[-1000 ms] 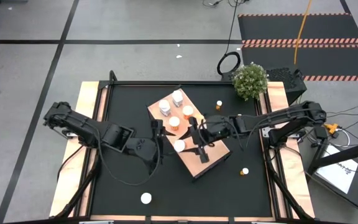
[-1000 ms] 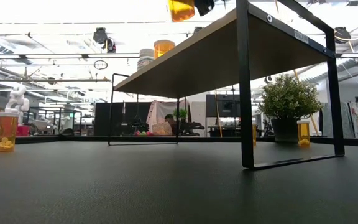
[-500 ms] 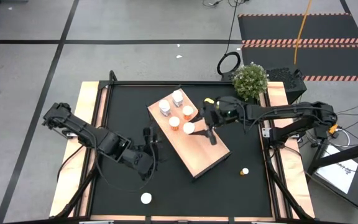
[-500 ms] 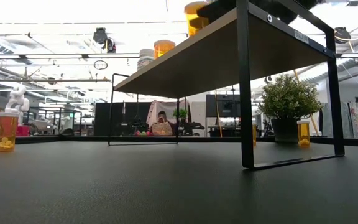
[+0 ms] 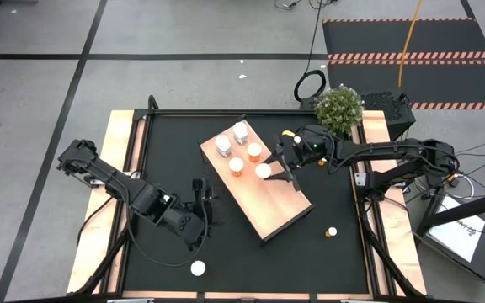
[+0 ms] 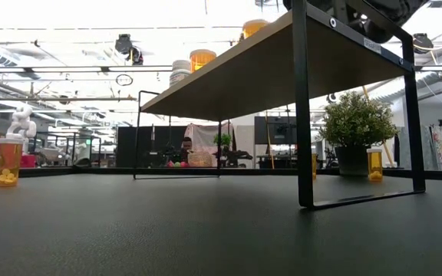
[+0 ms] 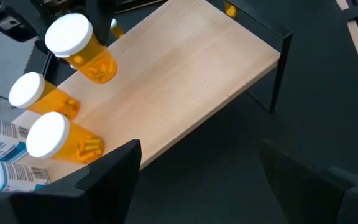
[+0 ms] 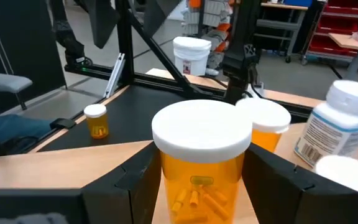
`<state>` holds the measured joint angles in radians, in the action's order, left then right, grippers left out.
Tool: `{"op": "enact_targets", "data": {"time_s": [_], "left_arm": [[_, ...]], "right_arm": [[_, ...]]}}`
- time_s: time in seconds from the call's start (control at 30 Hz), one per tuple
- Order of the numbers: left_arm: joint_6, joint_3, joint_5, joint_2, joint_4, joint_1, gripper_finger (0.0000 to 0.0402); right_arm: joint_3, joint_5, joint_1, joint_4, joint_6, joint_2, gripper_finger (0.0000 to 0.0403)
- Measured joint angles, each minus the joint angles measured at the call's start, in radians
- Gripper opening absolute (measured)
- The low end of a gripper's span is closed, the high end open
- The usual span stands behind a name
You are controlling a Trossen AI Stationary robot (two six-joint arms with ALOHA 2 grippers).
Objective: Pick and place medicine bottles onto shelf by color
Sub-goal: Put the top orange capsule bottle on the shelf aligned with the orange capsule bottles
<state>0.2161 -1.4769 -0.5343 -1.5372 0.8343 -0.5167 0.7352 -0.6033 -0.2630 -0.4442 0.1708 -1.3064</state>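
Note:
The light-wood shelf (image 5: 268,206) stands on black legs in the middle of the table. On its far end stand two white bottles (image 5: 241,130) and two orange bottles (image 5: 254,151). A third orange bottle with a white cap (image 5: 263,171) stands beside them, between the fingers of my right gripper (image 5: 269,172). That bottle (image 8: 202,127) stands in the lower middle of the right wrist view. My left gripper (image 5: 205,204) is open above the black table, off the shelf's near-left side. In the left wrist view, my left gripper (image 7: 197,180) faces the shelf (image 7: 185,81) and the orange bottles (image 7: 61,140). My right gripper holds the orange bottle by its body (image 8: 173,180), just under the white cap, pinched between the two fingers (image 8: 135,180). It comes from the table's right side, close to level. The bottle is upright. In the low view its bottom (image 6: 253,29) seems to rest on the shelf top.
A potted plant (image 5: 339,109) stands at the far right corner. Loose bottles are on the table: a white-capped one (image 5: 197,268) near the front edge, a small orange one (image 5: 332,231) to the right, and another (image 5: 286,135) by the right arm. The shelf's near half is bare wood.
My right gripper carried the orange bottle from above the middle of the shelf toward the far edge. It lowered the bottle beside the other orange bottles. My left gripper drew back from the shelf toward the near-left of the table.

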Motion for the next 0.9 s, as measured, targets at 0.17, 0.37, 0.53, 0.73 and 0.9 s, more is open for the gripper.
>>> {"op": "enact_targets", "data": {"time_s": [0.17, 0.37, 0.53, 0.73, 0.9], "left_arm": [[-0.01, 0.0, 0.0, 0.0, -0.001, 0.006, 0.0328], [-0.026, 0.0, 0.0, 0.0, -0.003, 0.016, 0.0328], [-0.051, 0.0, 0.0, 0.0, -0.024, 0.023, 0.0328], [-0.056, 0.0, 0.0, 0.0, -0.024, 0.028, 0.0328], [-0.056, 0.0, 0.001, 0.0, -0.024, 0.027, 0.0328]], "right_arm": [[-0.017, -0.003, 0.0, 0.002, -0.002, 0.0, 0.0199], [-0.032, -0.002, -0.009, 0.003, -0.028, -0.001, 0.0199], [-0.048, 0.015, -0.013, -0.001, -0.028, -0.001, 0.0199], [-0.048, 0.027, -0.013, -0.001, -0.046, -0.006, 0.0199], [-0.048, 0.028, -0.013, -0.001, -0.047, -0.007, 0.0199]]}}
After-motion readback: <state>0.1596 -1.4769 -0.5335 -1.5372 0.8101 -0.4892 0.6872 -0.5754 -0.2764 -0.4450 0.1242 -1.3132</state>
